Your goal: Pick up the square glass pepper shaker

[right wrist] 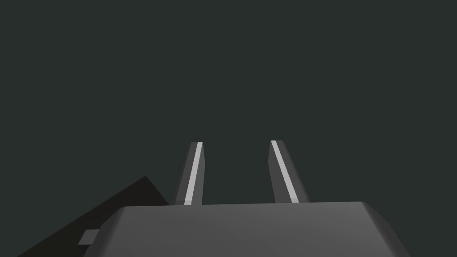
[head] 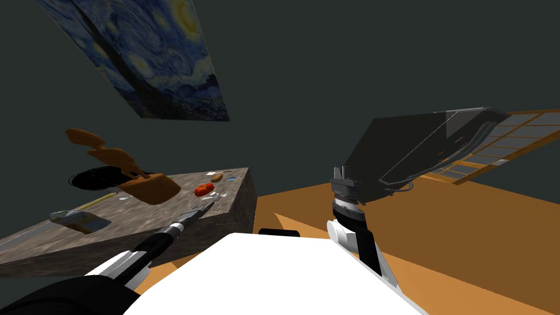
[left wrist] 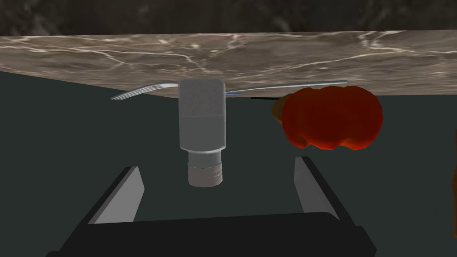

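Pepper shaker [left wrist: 201, 116] was found standing upright on the marbled table [left wrist: 312, 49], its square grey body on the surface and its narrower ribbed cap pointing away from it. A fork [left wrist: 147, 89] lay on the table just behind the shaker. A red tomato [left wrist: 332, 118] sat just beside it, apart from it by a small gap.

The left gripper [left wrist: 216, 163] was lined up on the shaker with its fingers spread wide and nothing held. The cap and the body both lay beyond the fingertips, so no contact was noted. The right gripper [right wrist: 235, 143] was raised at the robot's right side, clear of the table. Its fingers were apart by a narrower gap and were empty.

The approach was judged nearly complete, with the grasp not yet made.

The following risks were identified:
- If the fingers were closed at this depth, only the cap would be caught, and the shaker could pivot or slip out.
- If the advance were off-centre, the finger on the tomato's side could strike the tomato and roll it against the shaker.
- If the cap were pushed by the gripper body, the shaker could be toppled onto the fork.
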You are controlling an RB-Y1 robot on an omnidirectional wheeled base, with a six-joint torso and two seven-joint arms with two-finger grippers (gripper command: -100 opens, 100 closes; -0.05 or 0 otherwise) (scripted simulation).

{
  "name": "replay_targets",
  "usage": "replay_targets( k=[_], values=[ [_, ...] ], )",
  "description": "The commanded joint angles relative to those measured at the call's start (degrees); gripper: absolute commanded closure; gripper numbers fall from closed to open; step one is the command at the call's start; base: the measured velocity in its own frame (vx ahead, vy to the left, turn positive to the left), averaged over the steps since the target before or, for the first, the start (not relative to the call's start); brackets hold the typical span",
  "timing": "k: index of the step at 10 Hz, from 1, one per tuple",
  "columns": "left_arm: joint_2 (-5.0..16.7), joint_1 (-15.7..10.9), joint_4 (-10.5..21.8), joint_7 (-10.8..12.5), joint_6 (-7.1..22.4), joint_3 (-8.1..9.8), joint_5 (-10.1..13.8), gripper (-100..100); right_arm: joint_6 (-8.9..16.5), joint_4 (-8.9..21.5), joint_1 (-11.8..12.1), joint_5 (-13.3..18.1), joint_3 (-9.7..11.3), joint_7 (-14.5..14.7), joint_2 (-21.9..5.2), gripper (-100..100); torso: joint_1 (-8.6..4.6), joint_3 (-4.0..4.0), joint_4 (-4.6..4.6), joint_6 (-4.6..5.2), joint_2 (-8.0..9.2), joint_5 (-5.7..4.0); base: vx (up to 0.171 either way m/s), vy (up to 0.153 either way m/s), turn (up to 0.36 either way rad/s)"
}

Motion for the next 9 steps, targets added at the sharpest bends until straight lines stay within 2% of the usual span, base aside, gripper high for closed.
replay_targets(
  k=[1, 9],
  values=[
    [1.6, 1.8, -1.0, 0.9, 0.4, -0.03, 0.2, -100, 0.0, 0.0, 0.0, 0.0, 0.0, 0.0, 0.0, 0, 0.00, 0.00, 0.00, 0.00, 0.00, 0.00, 0.060, -0.012, 0.006],
    [8.8, 11.0, -6.0, 4.5, 2.0, 0.05, 1.0, -100, 0.0, 0.0, 0.0, 0.0, 0.0, 0.0, 0.0, 0, 0.00, 0.01, 0.01, 0.01, 0.02, 0.01, 0.058, -0.008, 0.006]
  ],
)
